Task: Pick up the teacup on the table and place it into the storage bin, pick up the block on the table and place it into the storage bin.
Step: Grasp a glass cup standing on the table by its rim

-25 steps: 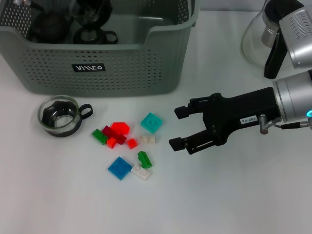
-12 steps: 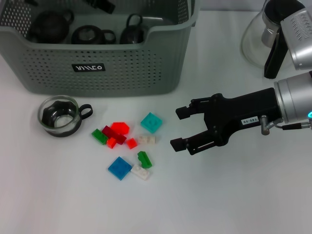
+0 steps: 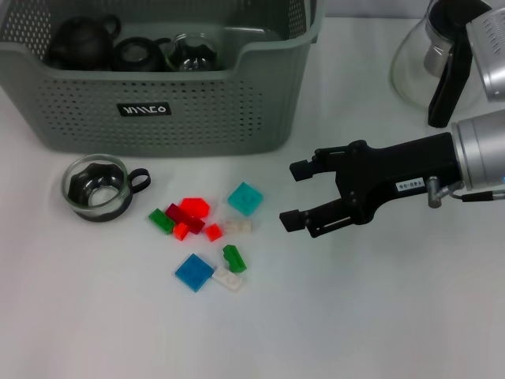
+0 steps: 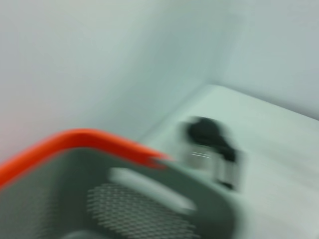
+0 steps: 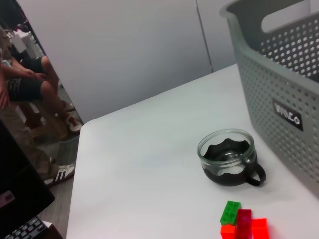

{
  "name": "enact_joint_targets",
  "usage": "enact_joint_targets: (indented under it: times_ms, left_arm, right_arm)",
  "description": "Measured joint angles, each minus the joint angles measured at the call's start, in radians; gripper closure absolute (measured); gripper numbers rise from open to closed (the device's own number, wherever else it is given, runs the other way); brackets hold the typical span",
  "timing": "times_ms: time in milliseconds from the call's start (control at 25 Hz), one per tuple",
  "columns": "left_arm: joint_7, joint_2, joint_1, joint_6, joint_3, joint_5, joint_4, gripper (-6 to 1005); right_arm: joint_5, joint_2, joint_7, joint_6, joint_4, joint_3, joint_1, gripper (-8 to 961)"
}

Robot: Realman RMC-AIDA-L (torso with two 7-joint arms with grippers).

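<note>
Right gripper hovering beside the scattered coloured plastic blocks, jaws apart and empty.
Next: left gripper reaches for the glass teacup (it waits outside the grey-green perforated storage bin).

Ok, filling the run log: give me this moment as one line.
right pincer: open, empty, beside blocks | left pincer: not visible | teacup: on table | storage bin: holds dark teaware

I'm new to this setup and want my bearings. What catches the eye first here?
The right gripper reaches in from the right, open, just beside a bright scatter of blocks at the table's middle. Behind them stands the storage bin, already holding dark teaware, with one glass teacup on the table before its left front.
</note>
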Motion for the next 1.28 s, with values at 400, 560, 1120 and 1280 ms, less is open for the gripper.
enact_joint_targets:
  times_ms: [400, 560, 1120, 1280]
  left_arm:
    - [0.174, -0.053, 0.239, 0.199, 0.117, -0.153, 0.258, 201]
    - [0.244, -0.094, 0.338, 0.191, 0.203, -0.071, 0.311, 202]
    - [0.329, -0.203, 0.381, -0.068, 0.452, 0.450, 0.257, 204]
    - [0.314, -0.204, 0.376, -0.144, 0.487, 0.525, 0.194, 203]
  right_arm:
    - [0.000, 0.003, 0.004, 0.020, 0.012, 0.004, 0.005, 9]
    - [0.004, 0.004, 0.012, 0.021, 0.015, 0.004, 0.006, 8]
    - [0.006, 0.006, 0.016, 0.025, 0.032, 0.016, 0.008, 9]
    - [0.006, 0.006, 0.016, 0.030, 0.041, 0.017, 0.008, 8]
